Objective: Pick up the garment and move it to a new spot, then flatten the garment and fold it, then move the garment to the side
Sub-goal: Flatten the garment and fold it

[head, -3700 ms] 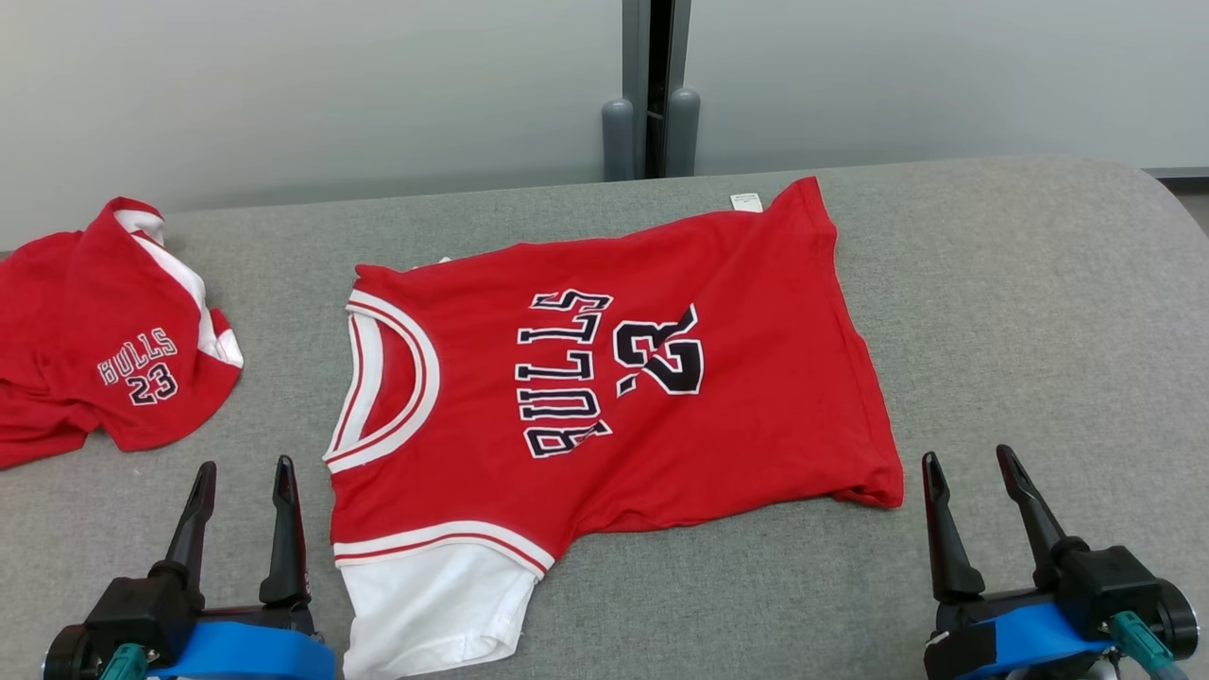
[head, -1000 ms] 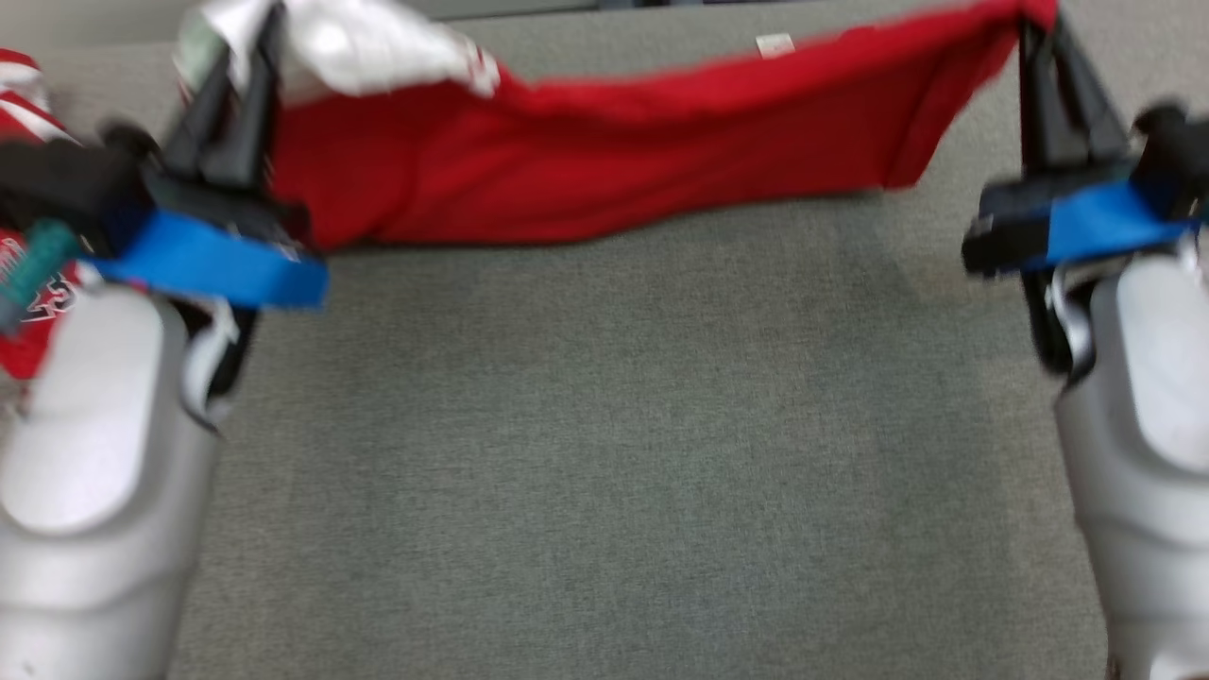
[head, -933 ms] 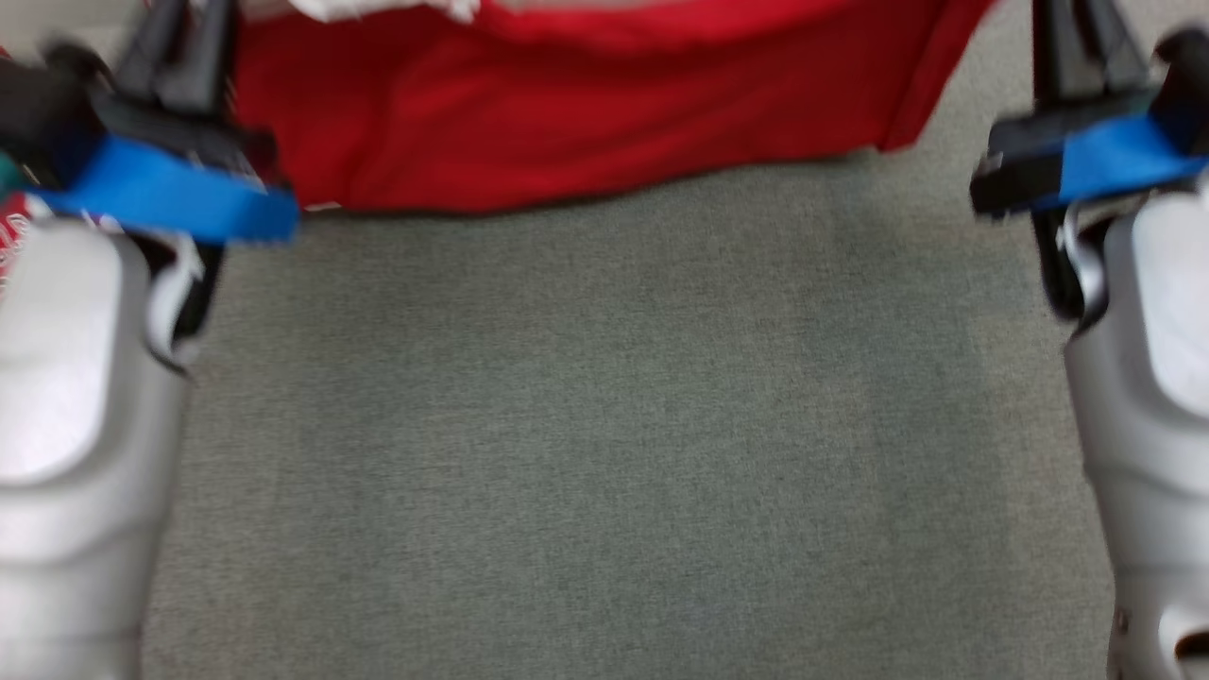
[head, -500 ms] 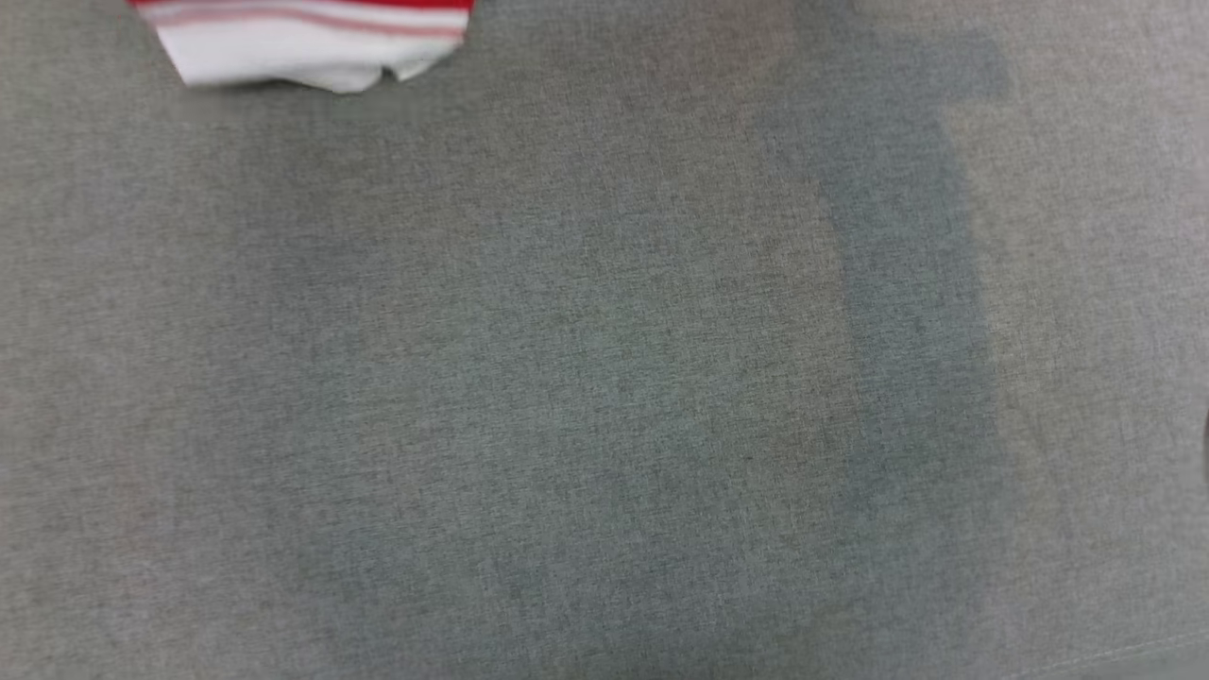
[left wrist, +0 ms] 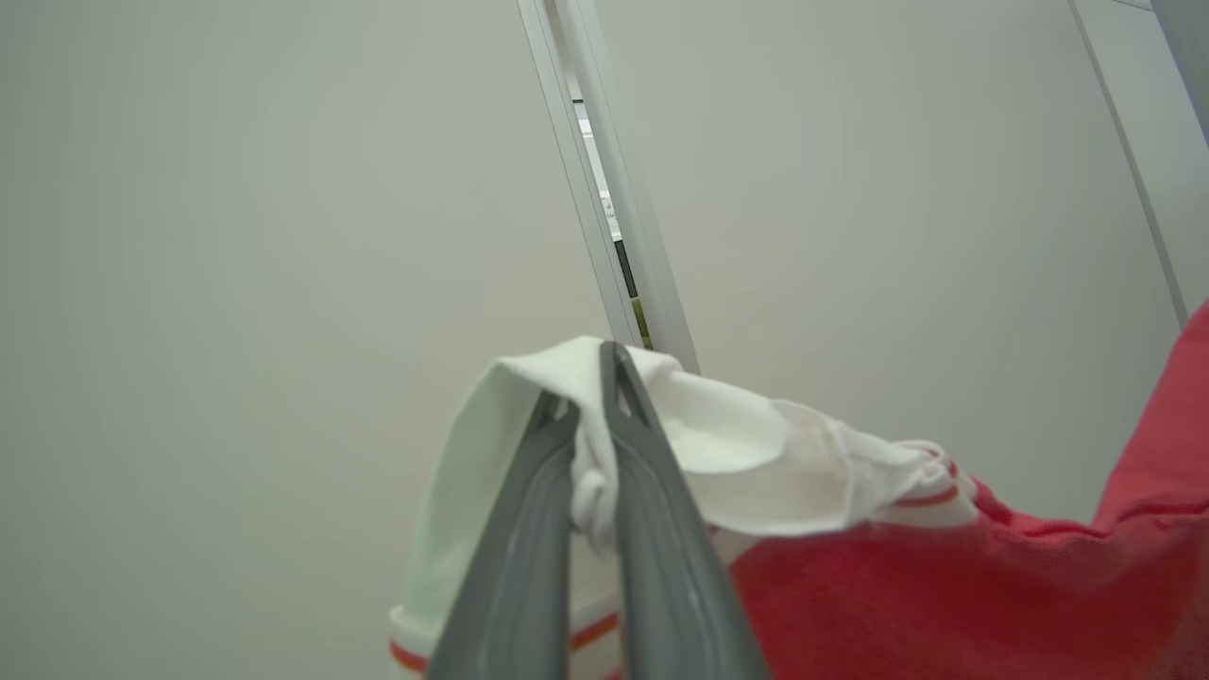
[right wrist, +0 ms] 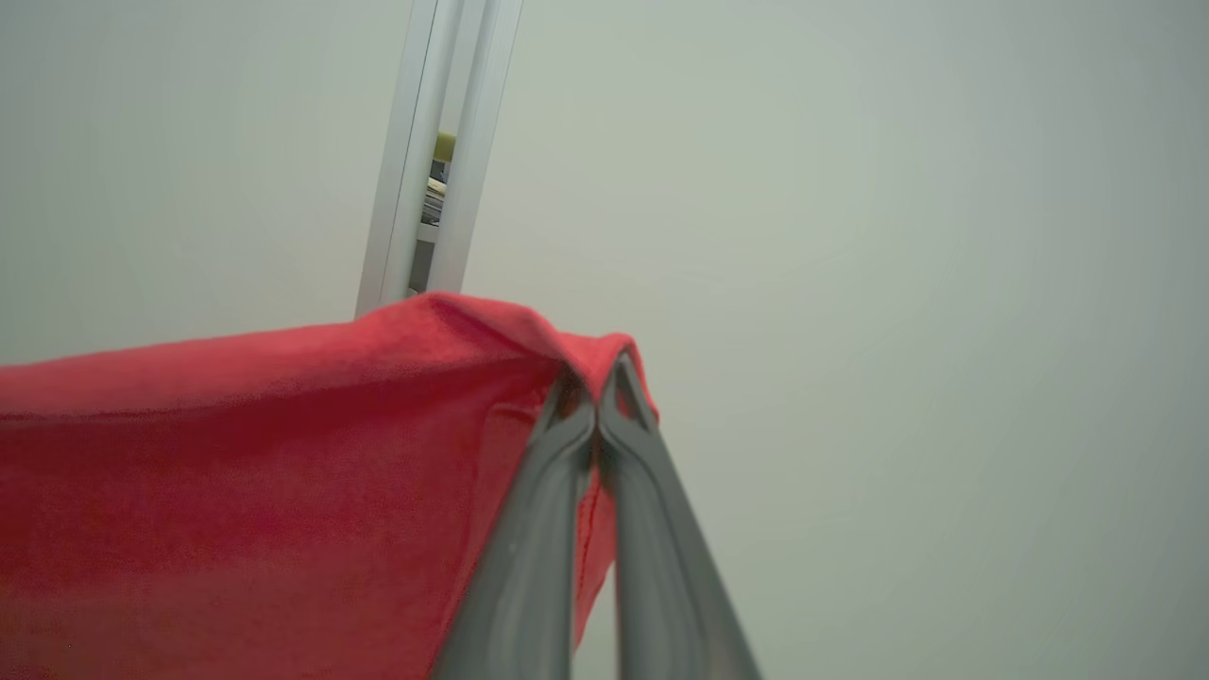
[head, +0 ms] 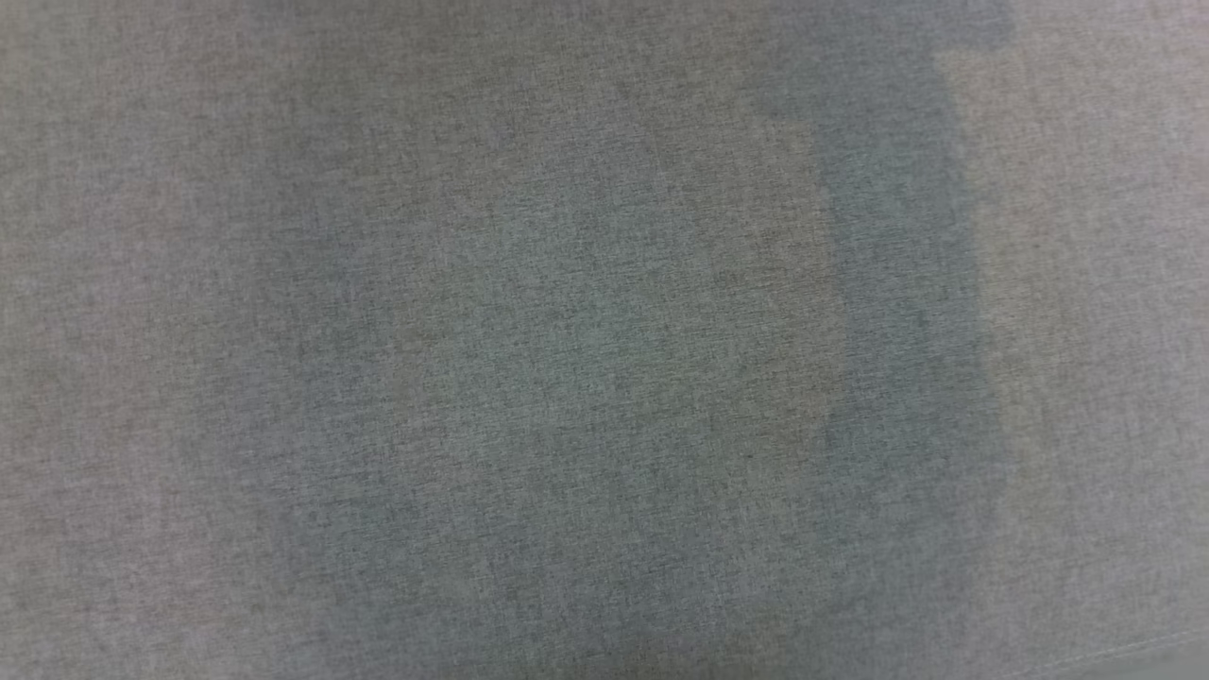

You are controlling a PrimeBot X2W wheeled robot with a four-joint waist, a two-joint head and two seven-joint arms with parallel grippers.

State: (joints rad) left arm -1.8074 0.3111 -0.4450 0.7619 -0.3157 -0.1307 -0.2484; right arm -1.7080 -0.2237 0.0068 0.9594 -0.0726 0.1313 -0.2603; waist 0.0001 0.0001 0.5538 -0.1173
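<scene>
The garment is a red jersey with white sleeves, held up in the air between both arms. In the left wrist view my left gripper (left wrist: 595, 378) is shut on a bunched white sleeve of the garment (left wrist: 945, 604), whose red body hangs to the right. In the right wrist view my right gripper (right wrist: 597, 378) is shut on a red corner of the garment (right wrist: 236, 472), the cloth stretching away to the left. The head view looks down on the grey fabric table (head: 604, 340).
Both wrist views face a pale wall with a vertical light metal frame (left wrist: 614, 227), also seen as the frame (right wrist: 434, 151) from the right wrist. Soft shadows lie on the grey table surface (head: 888, 283).
The head camera has tilted down since a second ago, so the lifted garment and both arms have left its view. The white sleeve edge seen half a second ago is gone from it.
</scene>
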